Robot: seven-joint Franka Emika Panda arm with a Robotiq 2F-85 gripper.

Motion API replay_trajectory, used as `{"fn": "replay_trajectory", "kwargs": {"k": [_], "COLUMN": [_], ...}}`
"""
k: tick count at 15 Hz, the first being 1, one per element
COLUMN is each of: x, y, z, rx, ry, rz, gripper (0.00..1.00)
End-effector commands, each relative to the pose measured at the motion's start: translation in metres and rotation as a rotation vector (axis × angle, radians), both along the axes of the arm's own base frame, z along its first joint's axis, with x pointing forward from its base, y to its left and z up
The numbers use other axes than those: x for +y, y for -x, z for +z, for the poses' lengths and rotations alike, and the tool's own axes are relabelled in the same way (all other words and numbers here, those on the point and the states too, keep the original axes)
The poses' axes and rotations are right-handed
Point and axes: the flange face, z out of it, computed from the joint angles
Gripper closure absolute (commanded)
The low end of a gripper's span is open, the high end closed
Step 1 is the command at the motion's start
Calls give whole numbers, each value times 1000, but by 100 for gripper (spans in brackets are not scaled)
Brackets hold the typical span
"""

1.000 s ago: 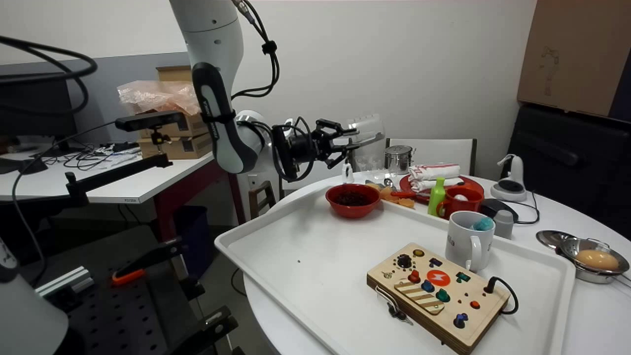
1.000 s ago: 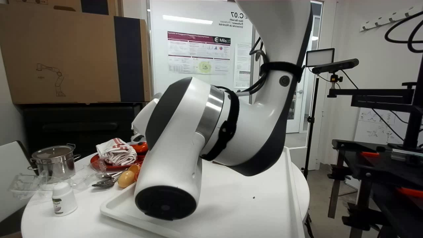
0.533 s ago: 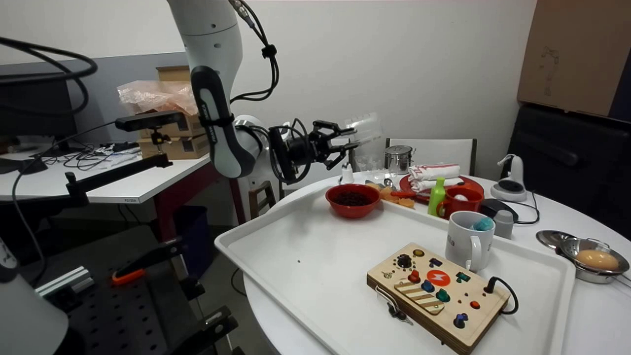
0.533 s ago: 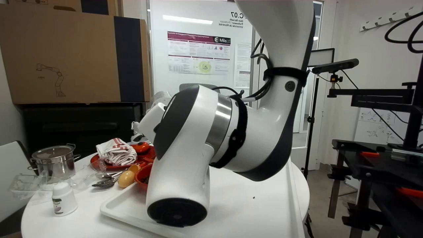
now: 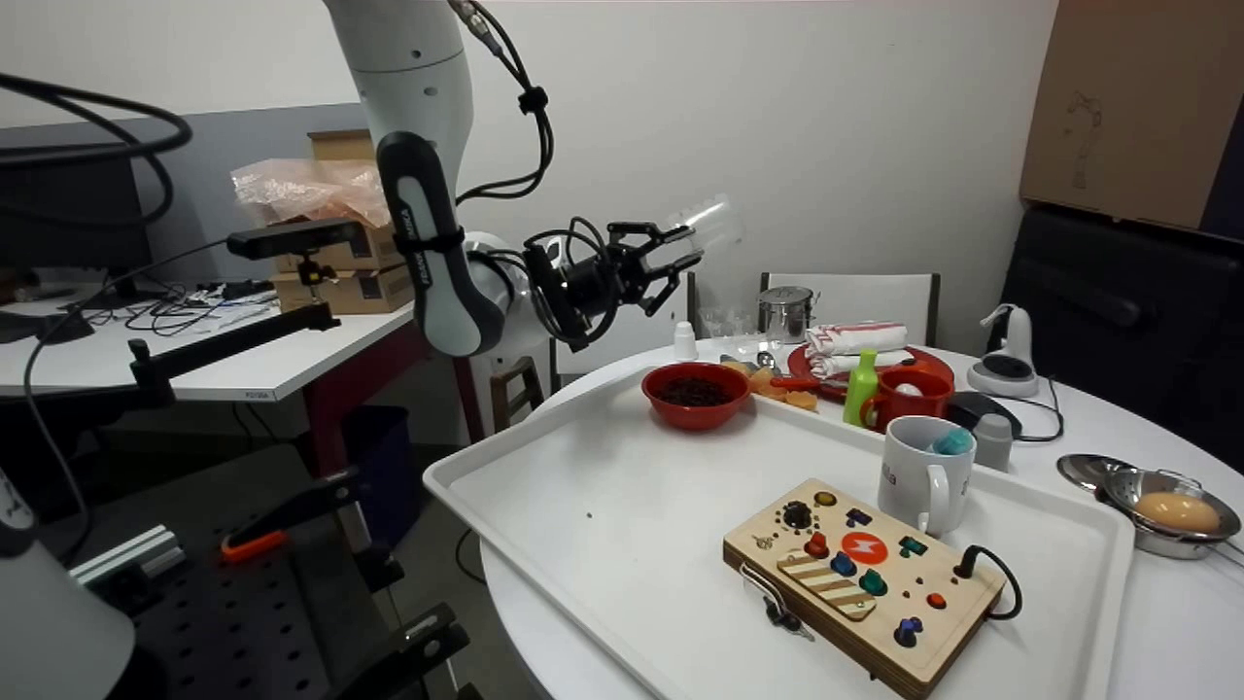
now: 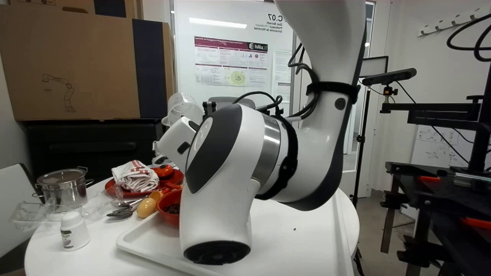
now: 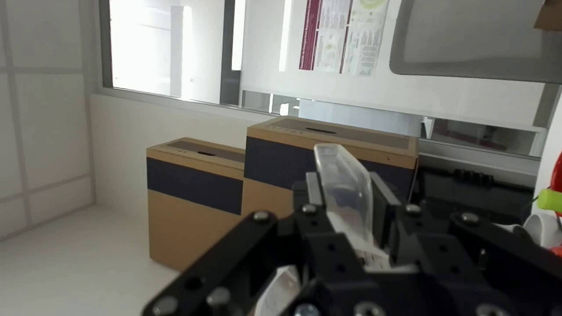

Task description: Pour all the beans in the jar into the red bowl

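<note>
My end effector (image 5: pixel 691 245): closed onto a clear part of the jar (image 5: pixel 717 224); in the wrist view I pinch it between both pads (image 7: pixel 314 188).
Jar: tilted in the air, at 12 o'clock from the red bowl (image 5: pixel 695 418) in both exterior views and well apart from it; its see-through sides read poorly, so I cannot tell which way the mouth faces.
Red bowl: upright on the white tray (image 5: pixel 544 506), toward the tray's 11 o'clock rim; my arm (image 6: pixel 216 214) hides part of it in an exterior view.
Beans (image 5: pixel 692 392): a dark heap inside the red bowl.
Speck (image 5: pixel 589 515): small and dark, on the tray between 7 and 8 o'clock from the red bowl.
White mug (image 5: pixel 899 476): upright on the tray at 4 o'clock from the red bowl, with a teal thing (image 5: pixel 952 442) in it.
Wooden box (image 5: pixel 894 574): on the tray, just beside the white mug, coloured knobs on top.
Bench (image 5: pixel 1181 622): round and white, carrying the tray.
Green bottle (image 5: pixel 861 389): upright on the bench at 3 o'clock from the red bowl.
</note>
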Motion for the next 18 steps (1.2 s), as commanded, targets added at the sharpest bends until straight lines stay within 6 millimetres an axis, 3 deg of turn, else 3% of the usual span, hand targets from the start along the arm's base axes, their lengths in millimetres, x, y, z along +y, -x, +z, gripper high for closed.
{"fn": "replay_trajectory", "kwargs": {"k": [1, 18], "x": [7, -1], "y": [4, -15], "z": [8, 23], "rx": [-9, -23], "ry": [80, 122], "rz": [37, 29], "gripper": [93, 93]}}
